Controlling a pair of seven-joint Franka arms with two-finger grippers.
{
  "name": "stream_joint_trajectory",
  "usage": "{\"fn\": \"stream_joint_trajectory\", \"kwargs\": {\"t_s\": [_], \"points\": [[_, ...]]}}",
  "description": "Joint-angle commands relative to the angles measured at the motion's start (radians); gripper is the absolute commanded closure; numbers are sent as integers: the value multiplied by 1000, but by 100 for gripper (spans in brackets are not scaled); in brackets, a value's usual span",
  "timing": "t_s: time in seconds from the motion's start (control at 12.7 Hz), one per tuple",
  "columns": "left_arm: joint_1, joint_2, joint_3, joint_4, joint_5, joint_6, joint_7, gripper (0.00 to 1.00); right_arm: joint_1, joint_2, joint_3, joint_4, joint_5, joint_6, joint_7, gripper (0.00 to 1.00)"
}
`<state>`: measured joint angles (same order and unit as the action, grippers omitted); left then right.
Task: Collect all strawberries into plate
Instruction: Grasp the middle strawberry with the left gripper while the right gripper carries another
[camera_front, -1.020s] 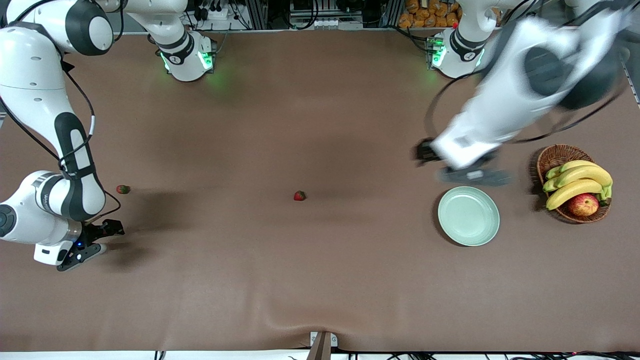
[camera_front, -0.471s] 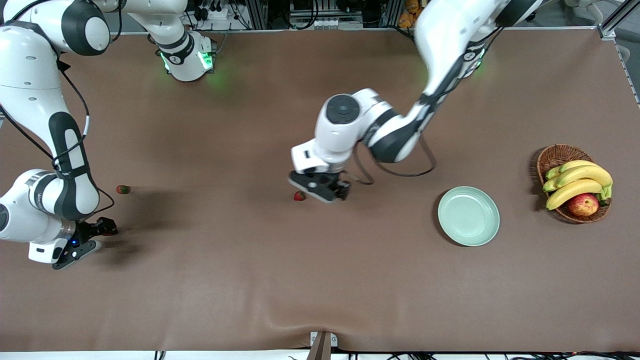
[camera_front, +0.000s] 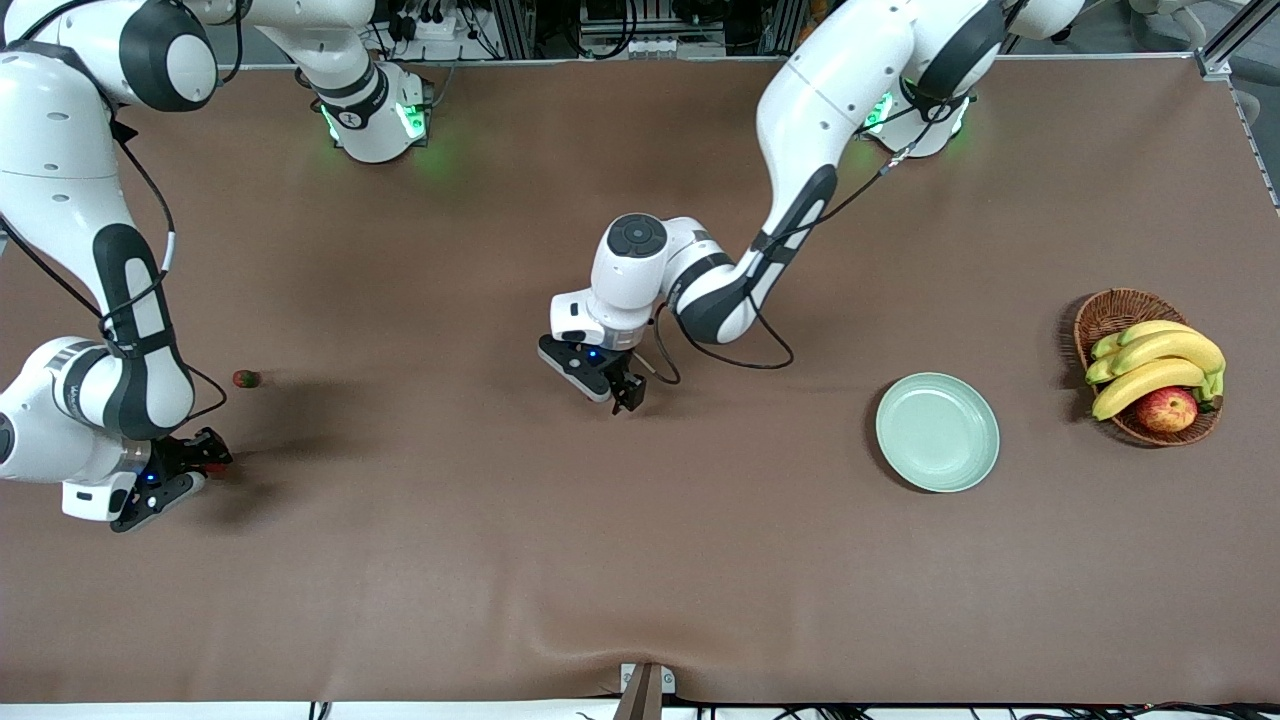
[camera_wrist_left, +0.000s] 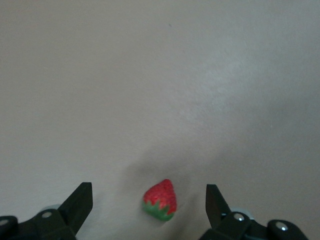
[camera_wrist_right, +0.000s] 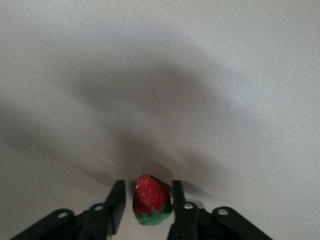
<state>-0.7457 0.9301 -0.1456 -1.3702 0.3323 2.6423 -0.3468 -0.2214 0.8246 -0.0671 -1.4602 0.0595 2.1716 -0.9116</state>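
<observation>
A: Start at the right arm's end of the table. What is there?

B: The right gripper (camera_front: 190, 470) sits low at about eight o'clock on the table (camera_front: 640, 560). In the right wrist view its fingers (camera_wrist_right: 116, 202) are drawn narrow around a strawberry (camera_wrist_right: 150, 200), one on each side; whether they press on it I cannot tell. A second strawberry (camera_front: 245, 378) lies loose on the cloth just beside that arm, farther from the front camera than the gripper.

A: And the middle?

B: The left gripper (camera_front: 610, 378) is down near the table's centre. In the left wrist view its fingers (camera_wrist_left: 80, 202) stand wide apart, with a third strawberry (camera_wrist_left: 160, 200) lying on the cloth between them, touching neither (the front camera hides this berry under the gripper).

A: The plate?

B: The plate (camera_front: 937, 431) rests at about three o'clock, pale green, with no berry in it, well apart from both grippers. Nearer the left arm's end, a wicker basket (camera_front: 1120, 312) holds bananas (camera_front: 1160, 365) and an apple (camera_front: 1166, 409).
</observation>
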Motion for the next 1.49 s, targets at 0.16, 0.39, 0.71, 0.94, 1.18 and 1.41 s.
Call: {"fn": "stream_joint_trajectory", "kwargs": {"t_s": [0.16,0.39,0.71,0.94,1.18,1.41], "points": [[-38,58,37,42,24,36,3,7,-10,-7,26,35,-10,-21,-50,100],[-38,59,37,40,24,36,-1,37,40,-39,65,110,-1,-73,-23,100],[-43,49,38,33,28,33,-6,100,71,-79,214,112,25,-119,236,100],[8,-84,37,-79,30,-19,-8,100,124,-102,256,112,140,-182,431,100],[96,-336,37,-321,28,-131,-14,100,204,-102,256,107,141,-182,523,100],[271,-483,32,-524,30,-148,5,100,350,-101,248,103,141,-181,740,100]]}}
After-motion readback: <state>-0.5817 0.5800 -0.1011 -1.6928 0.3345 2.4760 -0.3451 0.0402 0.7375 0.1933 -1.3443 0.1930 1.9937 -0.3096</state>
